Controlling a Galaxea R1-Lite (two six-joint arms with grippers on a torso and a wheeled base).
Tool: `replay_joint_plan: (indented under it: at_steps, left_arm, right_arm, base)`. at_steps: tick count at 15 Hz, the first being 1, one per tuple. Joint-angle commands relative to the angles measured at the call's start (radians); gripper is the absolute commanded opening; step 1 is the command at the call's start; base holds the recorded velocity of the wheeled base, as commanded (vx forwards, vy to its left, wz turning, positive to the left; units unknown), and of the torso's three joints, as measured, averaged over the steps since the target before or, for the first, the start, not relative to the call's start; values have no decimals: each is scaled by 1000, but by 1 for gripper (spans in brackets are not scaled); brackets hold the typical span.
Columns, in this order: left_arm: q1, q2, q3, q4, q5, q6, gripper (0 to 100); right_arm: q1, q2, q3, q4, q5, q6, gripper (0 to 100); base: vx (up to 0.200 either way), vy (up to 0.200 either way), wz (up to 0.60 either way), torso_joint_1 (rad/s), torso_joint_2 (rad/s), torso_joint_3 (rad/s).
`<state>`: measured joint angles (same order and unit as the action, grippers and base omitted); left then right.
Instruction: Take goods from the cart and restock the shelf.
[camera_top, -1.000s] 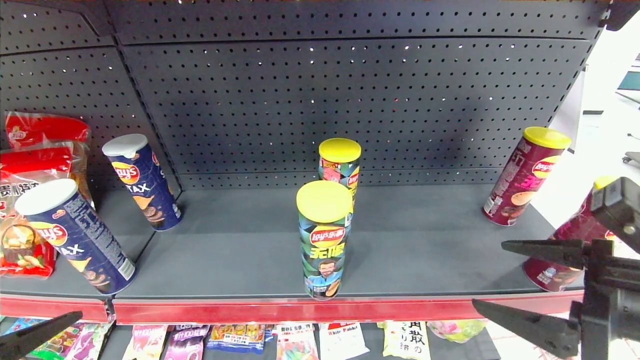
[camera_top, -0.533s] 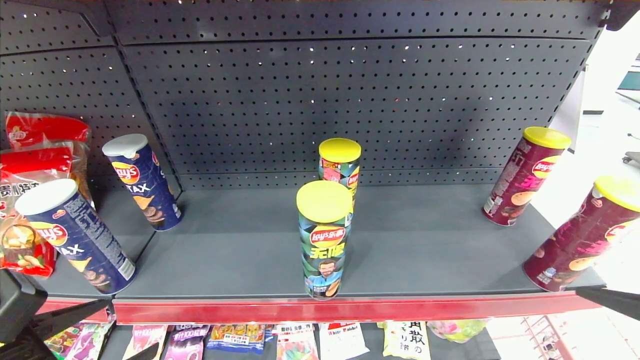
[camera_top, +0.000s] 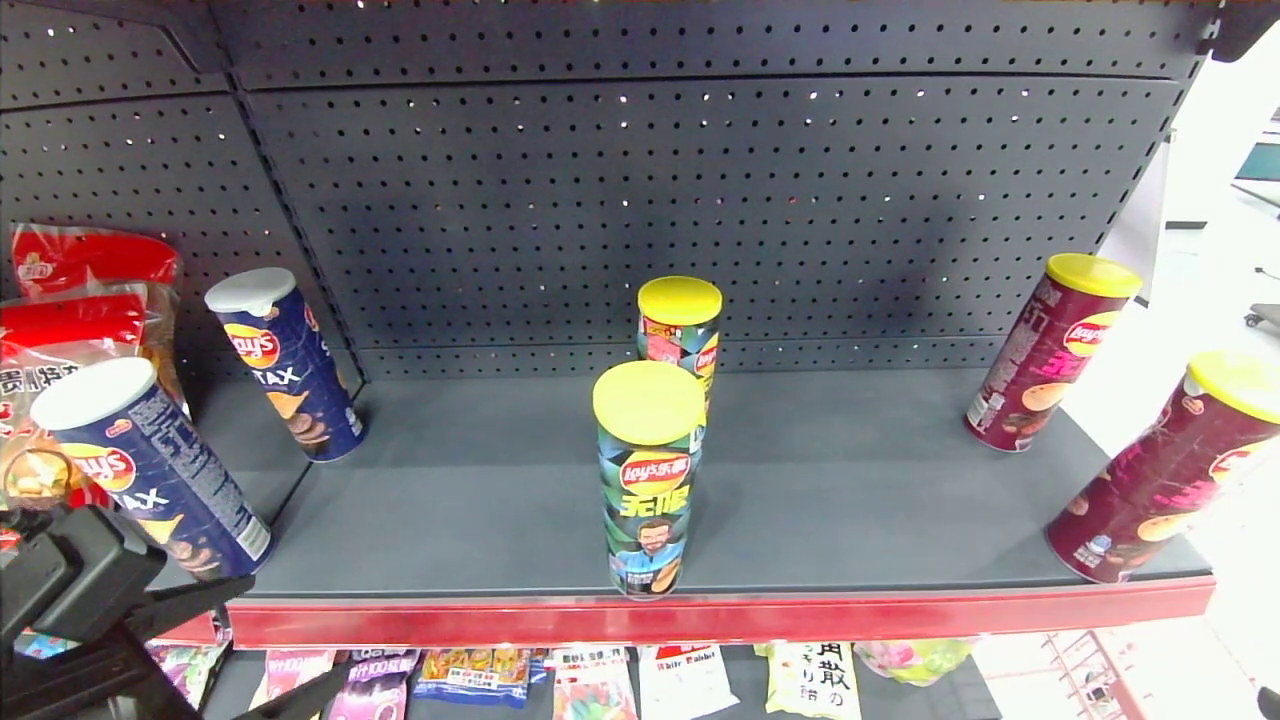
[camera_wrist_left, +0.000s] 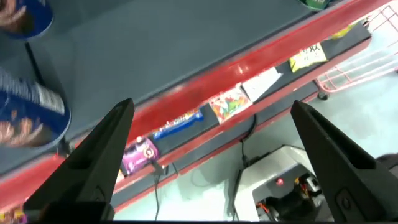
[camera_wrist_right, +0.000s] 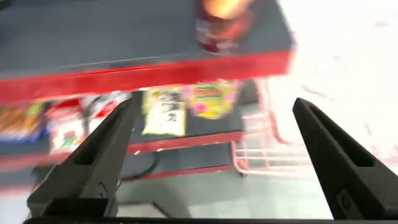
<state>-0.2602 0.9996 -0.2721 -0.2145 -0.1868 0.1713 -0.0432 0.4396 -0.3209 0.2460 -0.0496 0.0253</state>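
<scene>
Where it stands, green can (camera_top: 645, 480) upright (axis vertical)

I am working in a shop: a pegboard-backed shelf (camera_top: 820, 500) with a red front rail (camera_top: 700, 618) carries chip canisters (camera_top: 648, 480), snack packets (camera_top: 590, 682) below.

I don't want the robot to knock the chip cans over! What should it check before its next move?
1. Left gripper open and empty: ok.
2. Right gripper open and empty: ok.
3. Front green can standing upright: ok.
4. Bare room on the shelf to that can's right: ok.
5. Front maroon can well away from the shelf's end: not ok, it stands near the corner.
6. Goods waiting in the pink wire frame below: cannot tell.
</scene>
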Motion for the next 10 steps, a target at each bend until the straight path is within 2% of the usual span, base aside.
replay_joint_plan:
  at_steps: [1,2,4,6,7,8,9,10]
  left_arm:
    - [-27,86,1,-54,0,-1,100]
    - [-48,119,2,-94,3,-1,100]
    - [-60,119,7,-95,6,-1,100]
    - [-60,116,8,-94,7,-4,100]
    - [-60,93,14,-86,9,-7,100]
    - [-60,88,16,-82,9,-7,100]
    - [-60,50,16,-23,10,-7,100]
    - [-60,21,14,24,10,-9,100]
  right_arm:
    - [-145,-197,83,18,0,2,100]
    - [-133,-332,135,19,10,-30,100]
    - [-132,-340,184,-28,20,-79,100]
    - [-132,-340,229,-91,93,-81,100]
    - [-132,-340,261,-169,178,-82,100]
    - [-132,-340,264,-178,191,-84,100]
    - [-133,-340,279,-206,244,-104,100]
    - [-132,-340,283,-214,243,-107,100]
  base:
    - [0,0,0,0,0,0]
    - [0,0,0,0,0,0]
    - [0,0,0,0,0,0]
    - [0,0,0,0,0,0]
    - [0,0,0,0,0,0]
    - [0,0,0,0,0,0]
    - [0,0,0,0,0,0]
    - [0,0,0,0,0,0]
